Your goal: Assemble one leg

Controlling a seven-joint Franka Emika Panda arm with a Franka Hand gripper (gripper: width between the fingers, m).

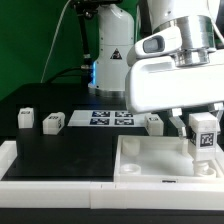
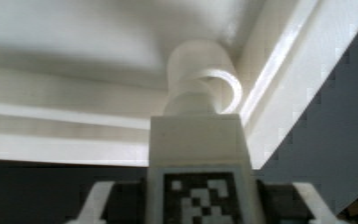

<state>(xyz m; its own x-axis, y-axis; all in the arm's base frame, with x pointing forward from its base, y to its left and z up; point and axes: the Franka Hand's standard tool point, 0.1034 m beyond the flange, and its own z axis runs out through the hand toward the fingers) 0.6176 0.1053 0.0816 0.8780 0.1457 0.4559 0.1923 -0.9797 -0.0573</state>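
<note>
My gripper (image 1: 203, 128) is shut on a white leg (image 1: 204, 139) with a black-and-white tag on its face. It holds the leg upright over the right side of the large white square tray-like piece (image 1: 150, 165), near a corner socket. In the wrist view the leg (image 2: 199, 150) runs down between my fingers (image 2: 105, 205) toward the rounded corner socket (image 2: 208, 75) of the tray piece (image 2: 69, 90). Three more white legs lie on the black table: one (image 1: 25, 120), another (image 1: 52, 122) and a third (image 1: 154, 122).
The marker board (image 1: 105, 119) lies flat at the back of the black table, between the loose legs. A white rail (image 1: 60, 185) runs along the table's front edge. The arm's large white body (image 1: 175, 75) hangs over the exterior view's right. A green backdrop stands behind.
</note>
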